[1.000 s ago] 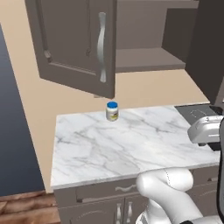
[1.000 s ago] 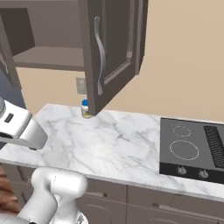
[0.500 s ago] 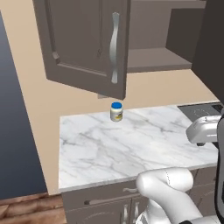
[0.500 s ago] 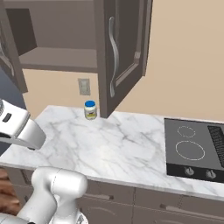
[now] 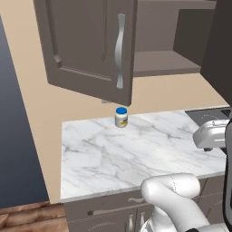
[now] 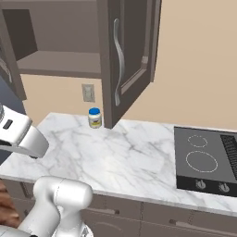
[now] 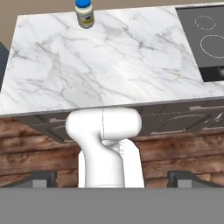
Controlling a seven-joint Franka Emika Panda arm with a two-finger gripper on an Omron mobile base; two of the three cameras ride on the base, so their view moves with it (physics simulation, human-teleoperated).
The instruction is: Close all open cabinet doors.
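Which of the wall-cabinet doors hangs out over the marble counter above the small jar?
The left cabinet door, with its curved silver handle, stands wide open above the jar. The right cabinet door swings off to the far side.

A white marble counter (image 5: 104, 158) meets a beige wall (image 6: 194, 69) (one outlet (image 6: 88, 92) on it); black cooktop (image 6: 206, 159) alongside, wooden floor (image 7: 39, 157) beneath.

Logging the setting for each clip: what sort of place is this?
A rendered home kitchen, by the look of it: a marble counter with a small jar, a black cooktop set into it, and open wall cabinet doors above.
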